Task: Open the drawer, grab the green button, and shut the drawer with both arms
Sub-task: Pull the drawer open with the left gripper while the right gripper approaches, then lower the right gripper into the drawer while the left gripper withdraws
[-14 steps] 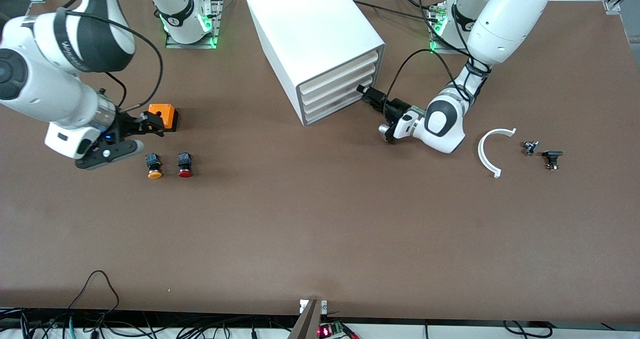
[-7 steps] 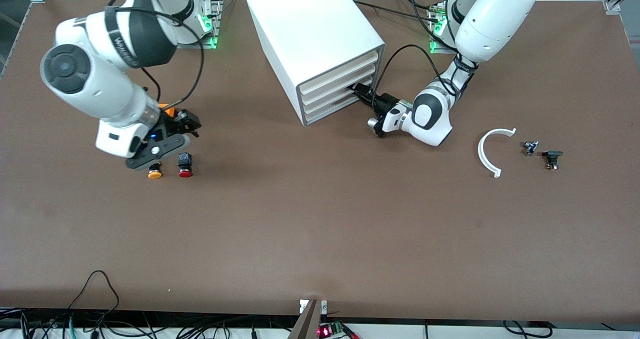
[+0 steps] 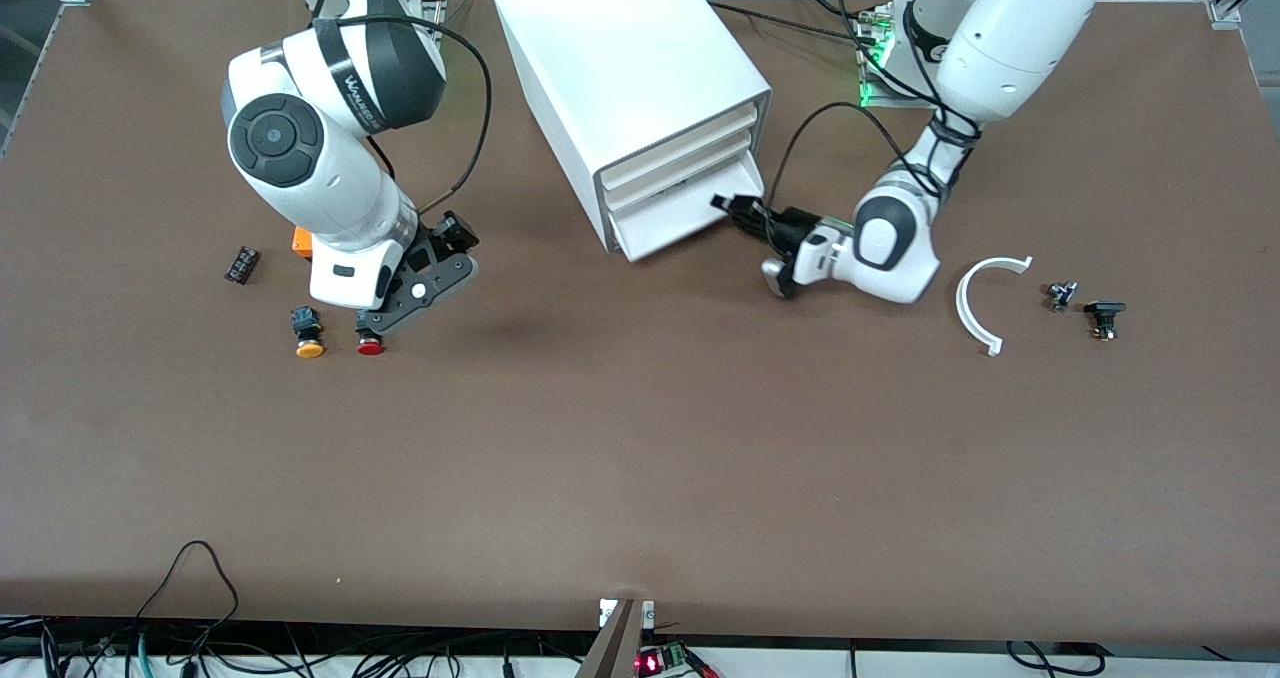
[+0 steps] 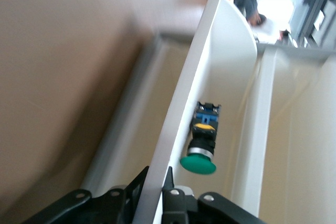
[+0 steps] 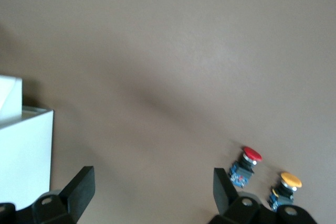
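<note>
The left gripper's [image 3: 722, 205] fingers [image 4: 169, 195] are pinched tight on the front wall of the drawer [image 3: 680, 220], the lowest tray of the cabinet [image 3: 630, 68], which stands partly pulled out. The right gripper's [image 3: 452, 241] fingers [image 5: 80, 184] are spread as wide as they go and hold nothing.

Taking the cabinet as landmark and going from nearest the front camera to farthest: the yellow-capped button [image 3: 308, 333] and the red-capped button [image 3: 370, 333] lie toward the right arm's end from it, nearer the camera than the cabinet. The right gripper hangs over the table just by them, well apart from the drawer. The button [image 4: 202, 142] lies inside the drawer, set back from the front wall that the left gripper has hold of. It lies on its side, with its long axis along that wall and the green cap toward the clamped fingers.

The left arm is much nearer the button, but its hand is taken up, so I judge the pick falls to the right arm, which must reach across. That arm's dark band carries lettering too small to read.
</note>
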Robot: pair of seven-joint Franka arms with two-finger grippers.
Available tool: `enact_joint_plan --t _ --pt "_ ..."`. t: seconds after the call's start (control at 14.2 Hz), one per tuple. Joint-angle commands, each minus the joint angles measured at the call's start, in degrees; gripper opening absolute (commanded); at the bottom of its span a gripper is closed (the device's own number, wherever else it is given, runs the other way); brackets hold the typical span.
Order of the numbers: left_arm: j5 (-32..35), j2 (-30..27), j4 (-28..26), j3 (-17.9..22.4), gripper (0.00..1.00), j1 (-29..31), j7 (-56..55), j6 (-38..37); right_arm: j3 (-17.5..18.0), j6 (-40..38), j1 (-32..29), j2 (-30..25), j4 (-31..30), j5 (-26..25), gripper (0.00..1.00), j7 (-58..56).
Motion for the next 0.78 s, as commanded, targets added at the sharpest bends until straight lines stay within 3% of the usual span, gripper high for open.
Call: enact_joint_plan --t 0.0,0.14,0.21,0.28,0.56,0.71 --pt "-0.4 0.5 3.3 3.3 0.00 0.8 0.7 4.2 1.6 -0.8 -0.6 5.2 6.9 2.9 1.00 -6.9" --pt "-0.5 0.5 5.2 4.8 0.00 1.0 0.3 4.2 3.7 -0.9 -0.2 8.2 11.1 3.2 1.00 -15.4" --pt "-0.5 0.4 5.8 5.4 0.23 1.0 -0.1 4.2 5.0 -0.8 0.0 9.4 12.7 3.1 1.00 -17.4" --pt "-0.9 0.2 5.8 5.5 0.99 1.3 0.7 4.2 7.0 -0.7 0.0 10.3 13.6 3.0 1.00 -18.2" --pt "-0.4 -4.1 5.5 5.7 1.00 2.3 -0.1 6.0 14.3 -0.5 0.6 15.7 19.4 2.6 1.00 -23.0" --pt "0.2 -8.2 5.0 5.7 1.00 2.8 0.0 13.1 14.7 -0.2 1.8 17.3 21.2 2.7 1.00 -25.5"
